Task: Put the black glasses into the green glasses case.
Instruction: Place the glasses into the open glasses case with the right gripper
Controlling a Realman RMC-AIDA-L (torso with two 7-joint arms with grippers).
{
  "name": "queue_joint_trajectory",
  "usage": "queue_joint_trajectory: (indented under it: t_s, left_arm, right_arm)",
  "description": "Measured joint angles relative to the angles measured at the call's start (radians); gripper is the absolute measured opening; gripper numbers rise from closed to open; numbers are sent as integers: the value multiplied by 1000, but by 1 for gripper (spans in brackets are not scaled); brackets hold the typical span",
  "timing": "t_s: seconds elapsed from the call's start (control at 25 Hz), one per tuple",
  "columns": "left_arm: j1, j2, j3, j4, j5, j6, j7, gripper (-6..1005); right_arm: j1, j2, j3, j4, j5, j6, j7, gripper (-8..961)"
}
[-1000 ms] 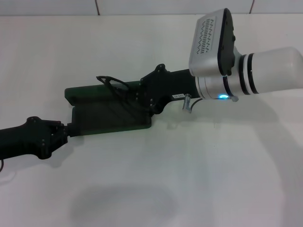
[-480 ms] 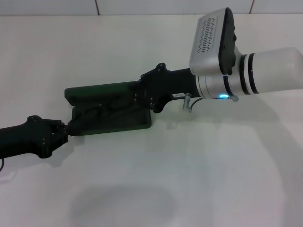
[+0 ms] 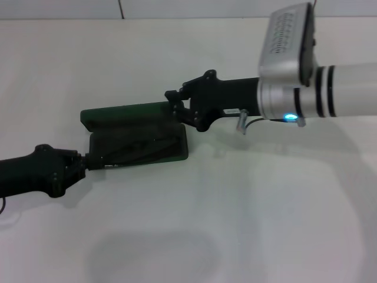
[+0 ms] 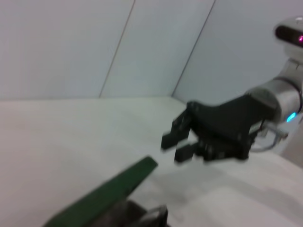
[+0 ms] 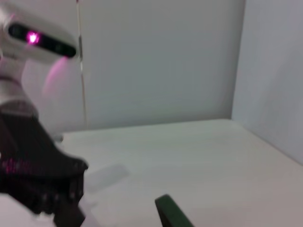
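Green glasses case [image 3: 135,132] lies open on white tabletop [image 3: 235,224], lid [image 3: 126,112] on the far side. Black glasses [image 3: 138,144] lie inside the base, on the lining. Right gripper [image 3: 175,103] just beside the case's right end, clear of it, fingers [image 4: 177,139] slightly parted, empty. Left gripper [image 3: 88,162] at the case's left end, fingers closed.
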Motion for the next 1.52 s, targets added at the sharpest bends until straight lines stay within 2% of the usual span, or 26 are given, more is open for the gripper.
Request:
queue_joint_trajectory:
  t_s: [0.24, 0.44, 0.56, 0.72, 0.88, 1.0, 1.52]
  left_arm:
    - [-3, 2, 2, 9, 75, 0, -23, 5]
    - [-14, -17, 0, 7, 107, -21, -22, 6]
    - [-19, -27, -2, 6, 111, -57, -21, 6]
    - [-30, -30, 1, 0, 121, -96, -21, 6]
    - [-35, -30, 0, 0, 123, -132, -19, 6]
    - [-39, -28, 1, 2, 125, -150, -20, 6]
    - [-66, -25, -3, 7, 179, -232, -34, 6]
  right_arm:
    - [-96, -10, 116, -18, -30, -121, -9, 229]
    - [-193, -9, 267, -20, -180, -258, -10, 239]
    - [-244, -7, 327, -22, -241, -315, -21, 337]
    - [-294, -8, 348, -22, -256, -350, -57, 480]
    - [-314, -9, 350, -19, -273, -359, -65, 663]
    - [-317, -9, 351, -14, -279, -368, -66, 748]
    - [-328, -7, 354, -20, -284, -375, -67, 748]
